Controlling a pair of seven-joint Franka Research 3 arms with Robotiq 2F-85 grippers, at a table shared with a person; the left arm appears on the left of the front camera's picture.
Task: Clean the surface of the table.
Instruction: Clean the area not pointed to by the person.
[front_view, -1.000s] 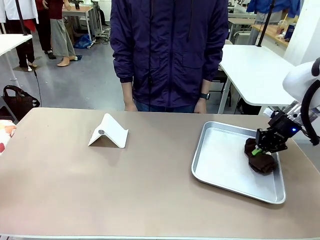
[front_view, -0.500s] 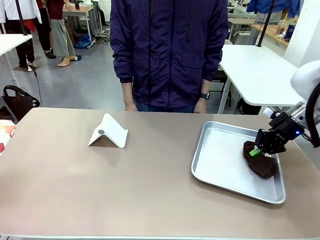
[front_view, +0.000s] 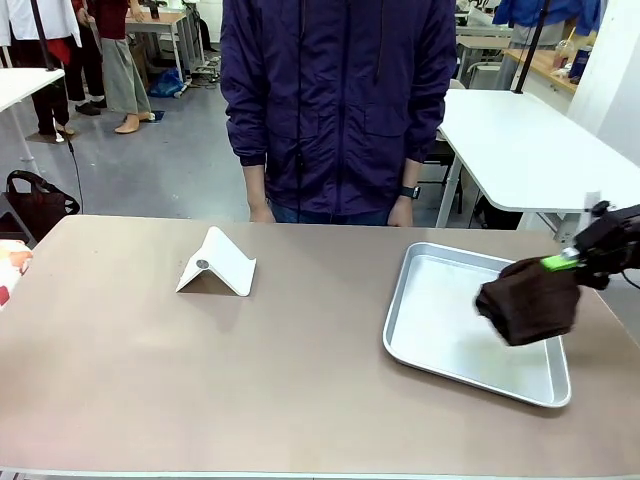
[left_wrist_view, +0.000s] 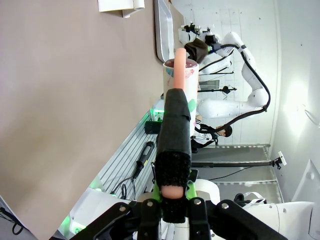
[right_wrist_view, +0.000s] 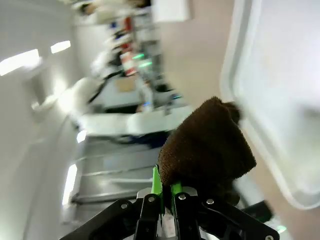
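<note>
Front view: right gripper (front_view: 568, 262) clamped on cloth (front_view: 528, 300) above tray (front_view: 432, 330); hanging folds might snag its rim

The counter (front_view: 250, 370) is a flat matte taupe-brown with a thin pale edge. The tray (front_view: 440, 330) on it is shiny silver, its floor reading almost white. The cloth (front_view: 528, 303) is dark chocolate brown, fuzzy and plain. The right hand (front_view: 570, 262) is black with bright green pads. The little folded stand (front_view: 218, 263) is plain white with one small grey dot. The person's jacket (front_view: 338, 100) is deep purple-navy, with a black watch (front_view: 410, 192) at the wrist. The left hand (left_wrist_view: 174, 192) is black, clamping something black with salmon-pink ends.
</note>
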